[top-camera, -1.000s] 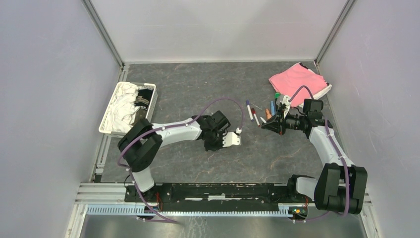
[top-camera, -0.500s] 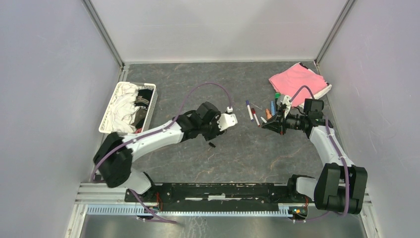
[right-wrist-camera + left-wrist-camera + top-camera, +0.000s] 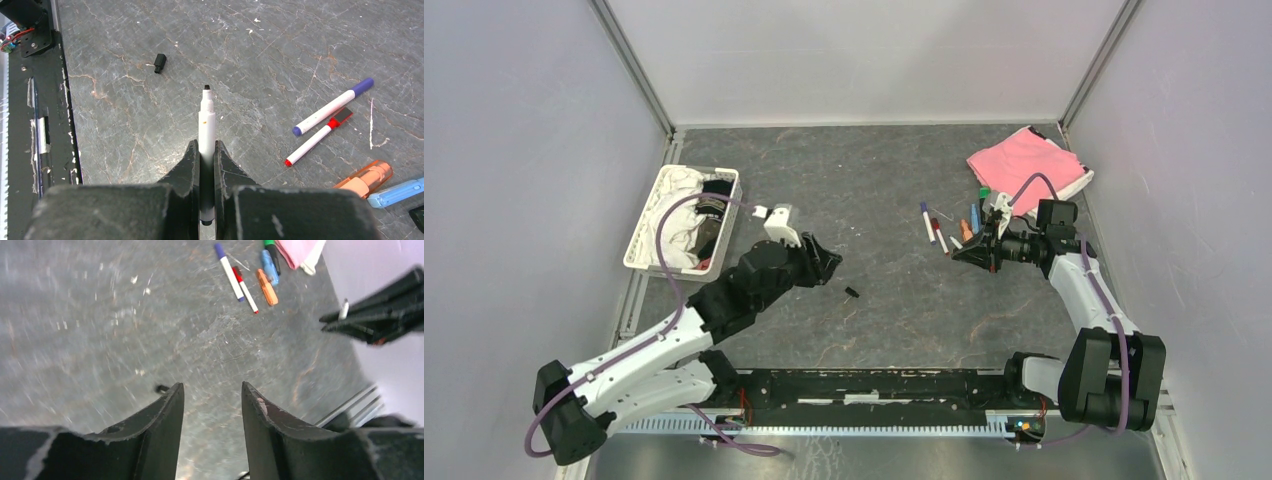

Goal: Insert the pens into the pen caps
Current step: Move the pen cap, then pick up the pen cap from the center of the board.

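Right wrist view: a thin white-barrelled pen [image 3: 207, 120], uncapped, with a small black nib and a faint orange speck just behind it.
Where it is: pinched in the right tool [image 3: 206, 146], over the grey worktop [image 3: 125, 115] on the right arm's side.
Long axis: in line with the tool's fingers, the nib leading outward, away from the wrist. From above, that is toward the left arm's half of the worktop.
Black cap [image 3: 159, 63]: tiny, lying on its side on the worktop, ahead of the nib and a little to one side, well apart from it.
Right tool: fingers pressed onto the barrel from both sides. The rear of the pen sits between them and the front part sticks out.
Left tool [image 3: 212, 387]: fingers spread part-way, with nothing between them. Its own view is blurred, but the cap shows just beside one fingertip. From above, the cap lies near the tool and apart from it.
Other pens: a white pen with blue-purple ends [image 3: 332, 113] and a white pen with red ends [image 3: 317, 139] lie side by side, nearly parallel. An orange marker [image 3: 365, 179] and a blue marker [image 3: 397, 192] lie just beyond them, toward the pink cloth [image 3: 1027, 160].
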You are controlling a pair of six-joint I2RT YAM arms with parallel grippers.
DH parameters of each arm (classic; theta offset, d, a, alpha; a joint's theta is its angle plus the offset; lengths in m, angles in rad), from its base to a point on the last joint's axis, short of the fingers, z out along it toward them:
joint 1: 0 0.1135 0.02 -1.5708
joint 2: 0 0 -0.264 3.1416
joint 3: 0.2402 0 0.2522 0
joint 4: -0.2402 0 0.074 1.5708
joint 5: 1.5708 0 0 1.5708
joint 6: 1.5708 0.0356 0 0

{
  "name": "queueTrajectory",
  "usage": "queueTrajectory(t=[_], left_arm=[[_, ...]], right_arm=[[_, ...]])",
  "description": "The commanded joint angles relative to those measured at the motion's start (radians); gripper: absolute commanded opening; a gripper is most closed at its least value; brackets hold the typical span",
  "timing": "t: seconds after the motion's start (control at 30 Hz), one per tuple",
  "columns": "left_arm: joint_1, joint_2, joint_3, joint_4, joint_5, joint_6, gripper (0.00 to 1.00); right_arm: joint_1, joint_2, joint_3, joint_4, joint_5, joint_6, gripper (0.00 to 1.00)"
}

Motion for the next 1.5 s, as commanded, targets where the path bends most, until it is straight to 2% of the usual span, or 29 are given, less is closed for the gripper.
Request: queueTrajectory(t=[0.0,0.1,0.13,0.27,0.47,0.6,0.7,0.83,1.33,1.47], left_arm=[[0.000,0.000,-0.028,-0.129,-0.149,-0.601,0.52],[0.000,0.098,0.028,-0.293,-0.119,-0.850,0.50],[-0.005,0.154,0.067,-0.355,-0.108,-0.892,0.50],[-0.056,0.375,0.246,-0.559,-0.147,-0.968,0.52],[-0.076,0.622,0.360,-0.583,-0.131,-1.010,0.53],[-0.076,0.729,0.431,-0.638,-0.135,-1.031,0.54],[-0.073,0.790,0.462,-0.651,-0.147,-1.046,0.53],[-0.070,0.863,0.512,-0.637,-0.149,-1.042,0.46],[-0.046,0.962,0.547,-0.703,-0.179,-1.026,0.44],[-0.029,0.994,0.559,-0.703,-0.152,-1.009,0.41]], right_arm=[[-0.004,0.008,0.037,-0.001,-0.033,-0.016,0.00],[-0.005,0.010,0.032,0.012,-0.039,-0.002,0.00],[-0.005,0.011,0.032,0.012,-0.044,-0.001,0.00],[-0.005,0.010,0.028,0.016,-0.051,0.004,0.00],[-0.005,0.013,0.024,0.020,-0.053,0.010,0.00],[-0.005,0.009,0.021,0.027,-0.057,0.018,0.00],[-0.005,0.011,0.021,0.027,-0.070,0.021,0.00],[-0.005,0.010,0.019,0.024,-0.075,0.020,0.00],[-0.005,0.004,0.020,0.018,-0.088,0.017,0.00],[-0.005,0.002,0.019,0.018,-0.086,0.017,0.00]])
